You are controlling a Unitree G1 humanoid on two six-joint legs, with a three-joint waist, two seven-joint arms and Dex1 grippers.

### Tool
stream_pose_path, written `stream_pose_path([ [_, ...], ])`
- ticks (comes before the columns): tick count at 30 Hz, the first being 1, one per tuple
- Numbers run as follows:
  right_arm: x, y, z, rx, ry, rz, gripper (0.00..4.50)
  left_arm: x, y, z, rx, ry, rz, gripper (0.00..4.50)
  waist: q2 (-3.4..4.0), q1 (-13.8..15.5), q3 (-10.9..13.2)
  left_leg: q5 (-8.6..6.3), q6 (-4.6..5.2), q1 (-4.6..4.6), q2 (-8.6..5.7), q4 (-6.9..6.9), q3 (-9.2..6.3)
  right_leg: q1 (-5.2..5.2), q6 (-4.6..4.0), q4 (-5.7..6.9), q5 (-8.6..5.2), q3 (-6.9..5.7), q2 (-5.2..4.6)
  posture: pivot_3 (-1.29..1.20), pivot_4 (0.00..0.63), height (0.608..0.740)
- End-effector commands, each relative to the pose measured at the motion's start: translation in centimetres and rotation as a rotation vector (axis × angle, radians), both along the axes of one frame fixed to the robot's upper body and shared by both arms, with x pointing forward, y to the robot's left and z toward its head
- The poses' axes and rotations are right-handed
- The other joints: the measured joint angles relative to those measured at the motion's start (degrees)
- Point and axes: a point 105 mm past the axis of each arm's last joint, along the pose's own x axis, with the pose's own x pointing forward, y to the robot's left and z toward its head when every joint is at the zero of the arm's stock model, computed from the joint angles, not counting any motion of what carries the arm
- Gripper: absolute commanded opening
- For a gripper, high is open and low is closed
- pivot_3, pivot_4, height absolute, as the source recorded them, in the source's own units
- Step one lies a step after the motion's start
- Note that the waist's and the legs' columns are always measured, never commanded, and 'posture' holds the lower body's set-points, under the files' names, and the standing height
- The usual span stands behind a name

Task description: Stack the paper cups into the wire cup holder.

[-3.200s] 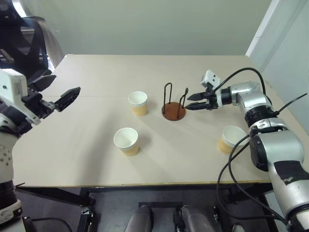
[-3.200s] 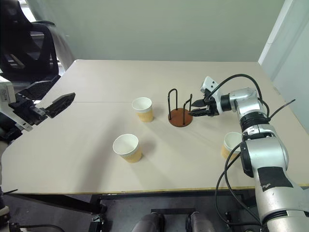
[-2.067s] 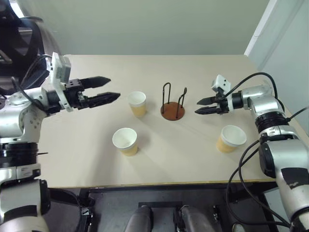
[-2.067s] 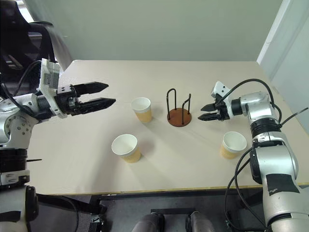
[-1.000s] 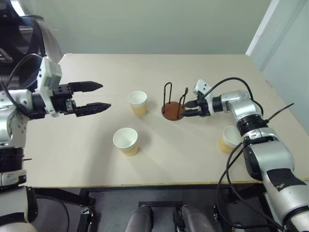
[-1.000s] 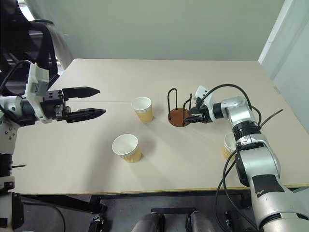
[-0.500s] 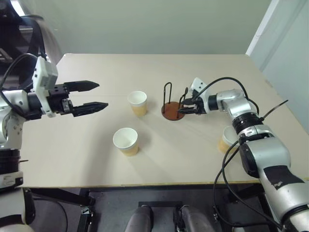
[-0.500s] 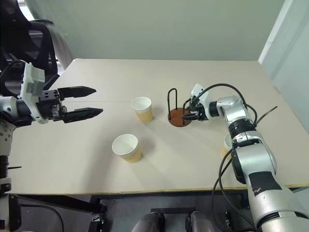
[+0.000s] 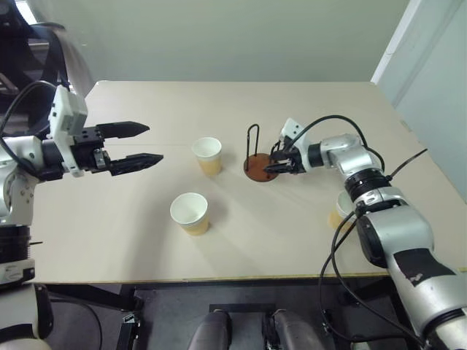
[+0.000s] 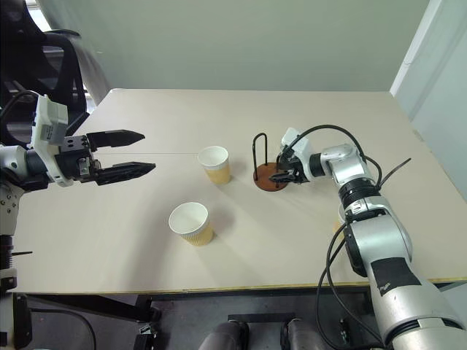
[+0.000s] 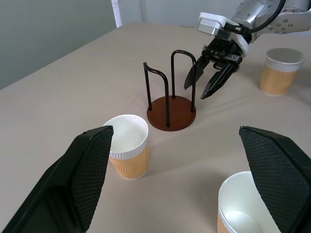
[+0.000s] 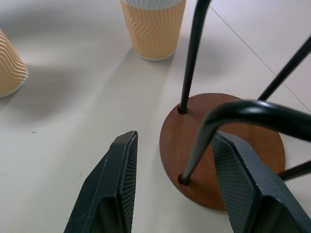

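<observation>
The wire cup holder (image 9: pixel 260 166) stands mid-table, a brown disc with black wire loops and no cup in it. My right gripper (image 9: pixel 268 166) is open at its right side, its fingers (image 12: pixel 114 193) straddling the nearest wire post over the disc's edge (image 12: pixel 223 145) without clamping it. One paper cup (image 9: pixel 208 154) stands upright just left of the holder. A second (image 9: pixel 190 212) stands nearer the front edge. A third (image 11: pixel 281 70) stands behind my right forearm. Well left of the cups, my left gripper (image 9: pixel 155 143) hovers wide open and empty.
The beige table (image 9: pixel 109 233) has bare surface at front left and along the back. A black chair (image 9: pixel 29 51) stands beyond the back left corner. A pale wall panel (image 9: pixel 430 65) rises close to the right edge.
My right gripper has slid left, from beside the holder to straddling its nearest wire post. The left gripper, which had drawn back from the cups, has stayed still over the last second.
</observation>
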Motion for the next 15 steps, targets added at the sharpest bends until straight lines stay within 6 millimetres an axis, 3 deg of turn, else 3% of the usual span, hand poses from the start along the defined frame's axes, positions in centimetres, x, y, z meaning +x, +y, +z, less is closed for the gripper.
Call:
stream_pose_path([
  [1,0.21,0.8,1.93,0.012,-0.06,0.018,2.29,-0.6,0.53,1.48,0.007,-0.049,0.014,4.44,0.0,0.01,0.0,0.0,0.0,0.0,0.0,0.0,0.0,0.0,0.0,0.0,0.0,0.0,0.0,0.0,0.15,0.74],
  [3,0.28,0.96,2.0,0.017,-0.062,0.014,2.29,-0.61,0.58,1.47,0.007,-0.049,0.016,4.44,0.0,0.0,0.0,0.0,0.0,0.0,0.0,0.0,0.0,0.0,0.0,0.0,0.0,0.0,0.0,0.0,0.15,0.74],
  [10,0.33,1.22,1.94,0.018,-0.064,0.009,0.06,-0.62,0.8,1.35,0.005,-0.045,0.023,4.5,0.0,-0.02,0.0,0.0,0.0,0.0,0.0,0.0,0.0,-0.01,0.0,0.0,0.0,0.0,0.0,0.0,0.15,0.74],
  [15,0.2,0.9,1.55,-0.003,-0.051,0.017,0.06,-0.63,0.81,1.13,0.002,-0.039,0.023,4.5,0.0,-0.02,0.0,-0.01,-0.02,0.0,0.0,0.0,0.0,-0.01,-0.01,0.0,0.0,0.0,0.0,0.0,0.15,0.74],
])
